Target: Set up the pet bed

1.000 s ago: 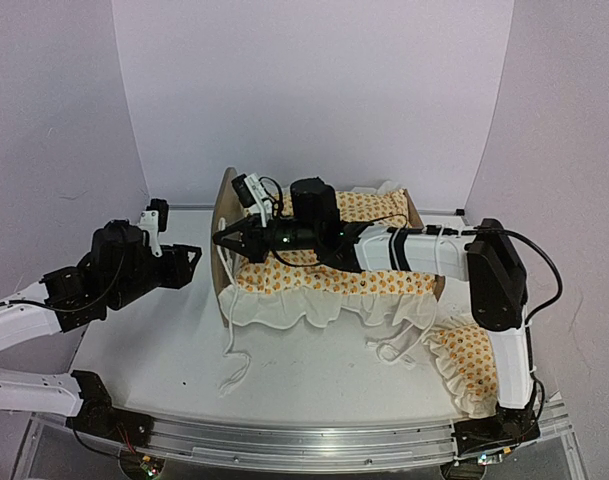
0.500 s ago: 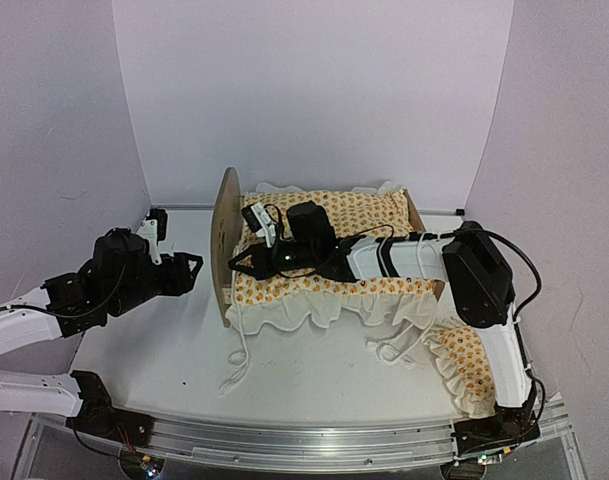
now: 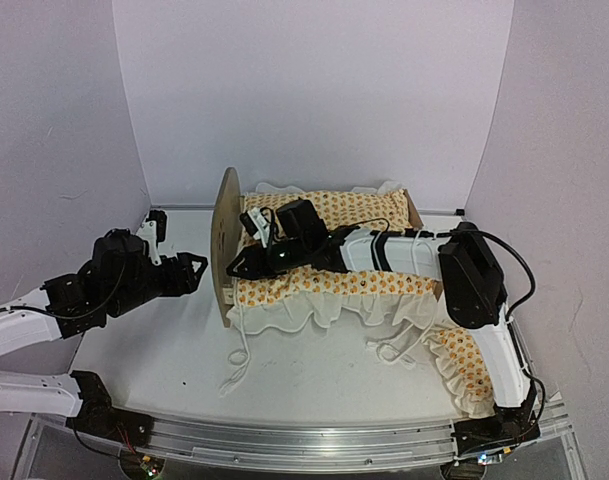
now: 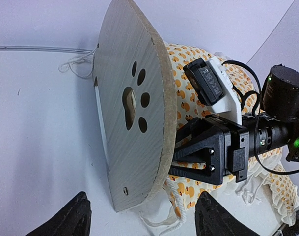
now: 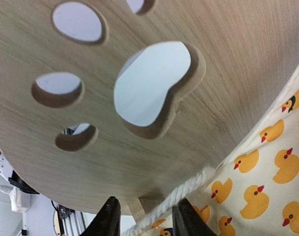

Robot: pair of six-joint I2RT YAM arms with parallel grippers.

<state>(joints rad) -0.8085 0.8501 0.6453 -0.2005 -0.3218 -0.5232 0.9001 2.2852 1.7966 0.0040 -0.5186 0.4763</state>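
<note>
The pet bed stands mid-table, its light-wood end board [image 3: 222,235] with paw-print cutouts [image 4: 134,113] upright at the left. The orange duck-patterned quilt [image 3: 324,285] lies over the bed and hides the mattress. Its ruffle hangs over the front side. My right gripper [image 3: 234,270] is low at the quilt's left front corner, against the inner face of the end board [image 5: 139,59]. It is open, and the quilt's white cord [image 5: 188,189] runs between its fingertips. My left gripper [image 3: 194,270] is open and empty just outside the end board, and the right gripper [image 4: 175,156] shows in its view.
The small ruffled pillow [image 3: 462,362] lies on the table at the front right, beside the right arm. Loose white cords [image 3: 234,365] trail from the quilt onto the table in front of the bed. White walls close in the back and both sides.
My right gripper has moved down and a little towards the front, along the quilt, to the foot of the end board. The left arm has hardly moved.
</note>
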